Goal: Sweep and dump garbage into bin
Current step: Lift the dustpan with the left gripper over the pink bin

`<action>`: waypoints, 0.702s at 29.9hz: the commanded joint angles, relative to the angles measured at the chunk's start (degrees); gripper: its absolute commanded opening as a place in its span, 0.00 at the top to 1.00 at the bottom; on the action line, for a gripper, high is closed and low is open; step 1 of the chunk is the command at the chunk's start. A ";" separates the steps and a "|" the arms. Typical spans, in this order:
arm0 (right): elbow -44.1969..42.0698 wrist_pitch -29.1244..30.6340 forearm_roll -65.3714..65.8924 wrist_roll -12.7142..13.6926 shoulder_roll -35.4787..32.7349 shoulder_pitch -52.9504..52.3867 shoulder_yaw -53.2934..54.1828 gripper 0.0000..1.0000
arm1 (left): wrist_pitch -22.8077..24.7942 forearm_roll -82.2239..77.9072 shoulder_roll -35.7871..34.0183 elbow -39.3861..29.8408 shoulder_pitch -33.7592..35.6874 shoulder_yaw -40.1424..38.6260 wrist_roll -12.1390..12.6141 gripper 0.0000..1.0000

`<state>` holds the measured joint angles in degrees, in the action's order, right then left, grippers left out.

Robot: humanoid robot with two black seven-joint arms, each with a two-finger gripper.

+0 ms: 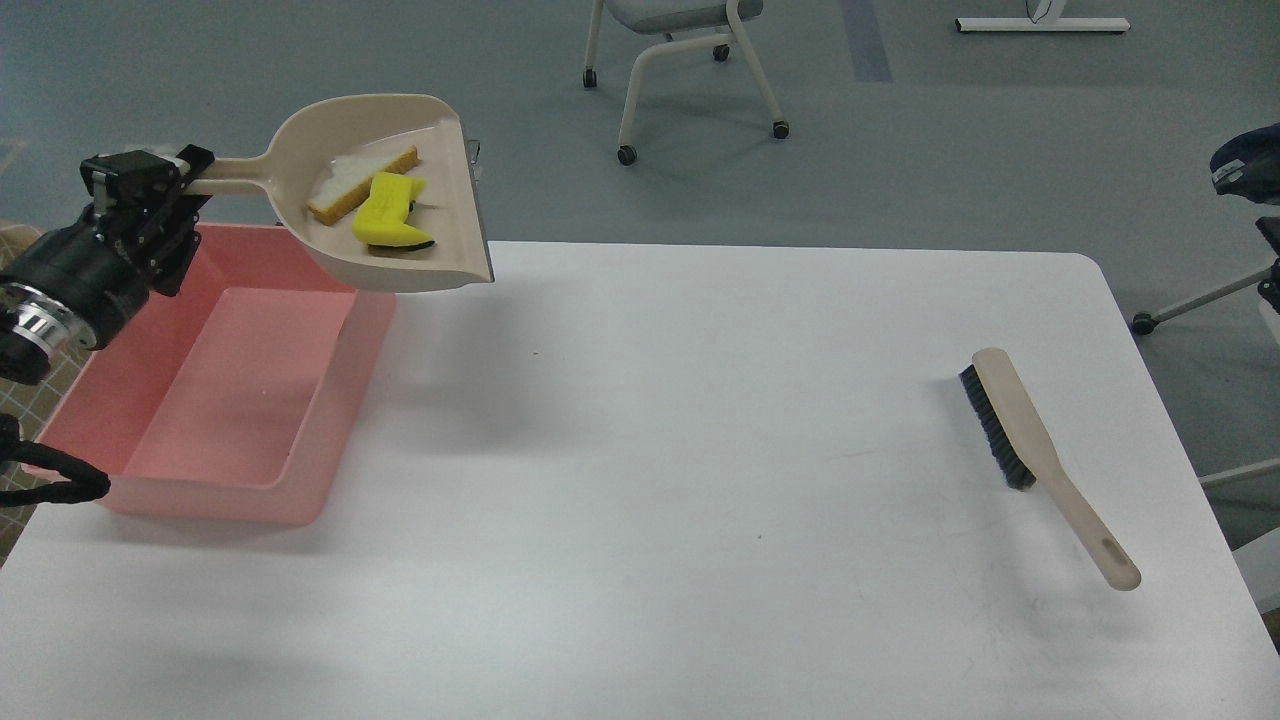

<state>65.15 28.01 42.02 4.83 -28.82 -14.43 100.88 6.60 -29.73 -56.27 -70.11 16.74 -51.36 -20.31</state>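
My left gripper point(150, 190) is shut on the handle of the beige dustpan point(390, 262) and holds it in the air over the far right corner of the pink bin point(215, 490). In the dustpan lie the garbage pieces: a yellow sponge chunk point(388, 220) with a dark underside and a white bread slice point(355, 182) with a brown crust. The bin stands at the table's left edge with nothing visible inside it. My right gripper is out of view.
A beige hand brush point(1040, 460) with dark bristles lies on the white table point(700, 450) near its right edge. A chair point(680, 70) stands on the floor behind the table. Dark equipment point(1250, 170) is at the far right.
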 commanded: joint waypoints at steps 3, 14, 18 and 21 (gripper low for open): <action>-0.29 -0.01 -0.01 0.09 0.00 -0.07 -0.07 0.00 | 0.26 1.42 -4.01 2.87 -3.55 -0.05 -1.22 0.91; -2.40 -0.01 -0.01 0.00 -0.01 0.37 0.02 0.00 | 5.34 6.53 -17.89 4.28 -8.03 3.27 -2.54 0.91; -2.40 -0.01 -0.01 0.00 0.08 0.37 0.02 0.00 | 7.11 5.40 -21.68 4.37 -8.12 5.57 -2.63 0.91; -2.40 -0.01 -0.01 0.00 0.17 0.46 0.37 0.00 | 7.38 1.71 -22.92 4.37 -7.78 5.48 -2.72 0.92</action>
<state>62.73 28.00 42.01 4.82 -28.76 -14.02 100.97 13.71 -25.19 -77.90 -65.76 8.71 -45.98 -22.95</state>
